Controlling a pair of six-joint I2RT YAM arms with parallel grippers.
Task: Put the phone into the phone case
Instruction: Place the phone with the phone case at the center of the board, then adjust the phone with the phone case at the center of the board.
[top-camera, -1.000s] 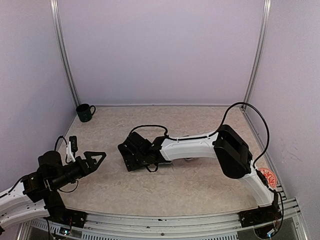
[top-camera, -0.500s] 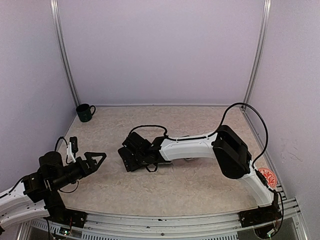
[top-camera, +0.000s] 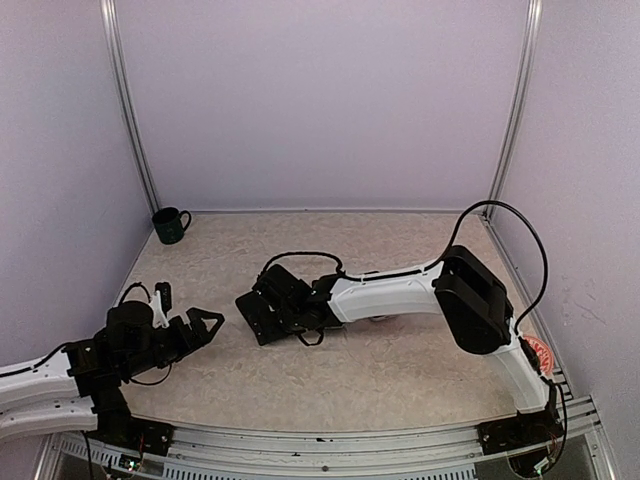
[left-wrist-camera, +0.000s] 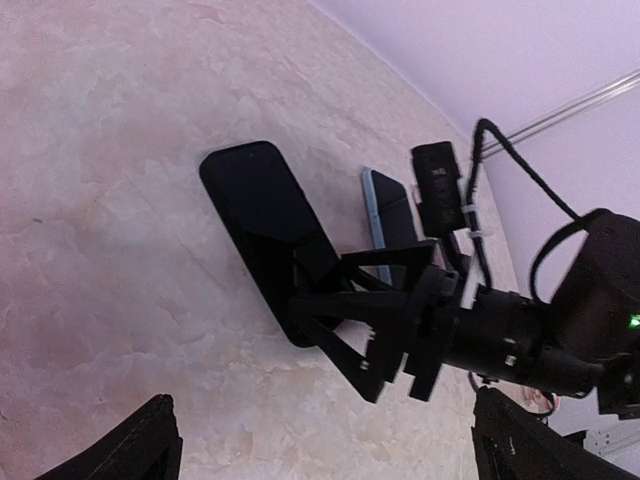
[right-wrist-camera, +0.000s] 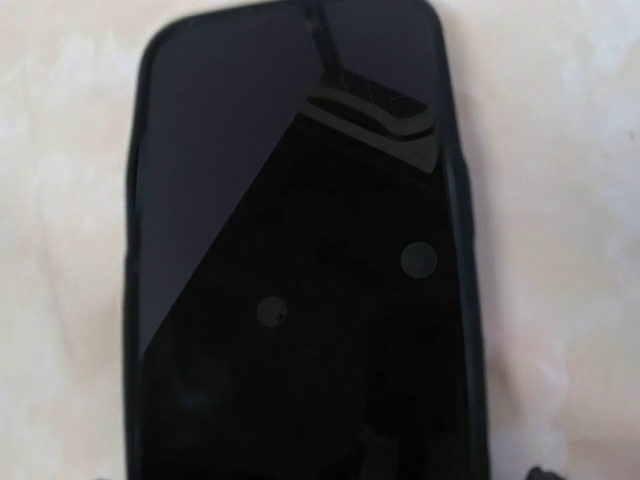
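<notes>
One black phone lies flat and face up near the middle of the desk. In the right wrist view a thin matte rim, probably the phone case, runs round its glossy screen, so it seems to be sitting in the case, though not surely snapped home. The right hand hangs low over the phone's near end. Whether its jaws are apart or together I cannot tell, and it holds nothing that shows.

A second, grey-edged slab lies just beside the phone; what it is I cannot tell. The left hand hovers close by to the left, fingers spread wide and empty.

To seat the phone well, I judge the right hand should press straight down on each corner in turn, while the left steadies the far end so nothing slides.
</notes>
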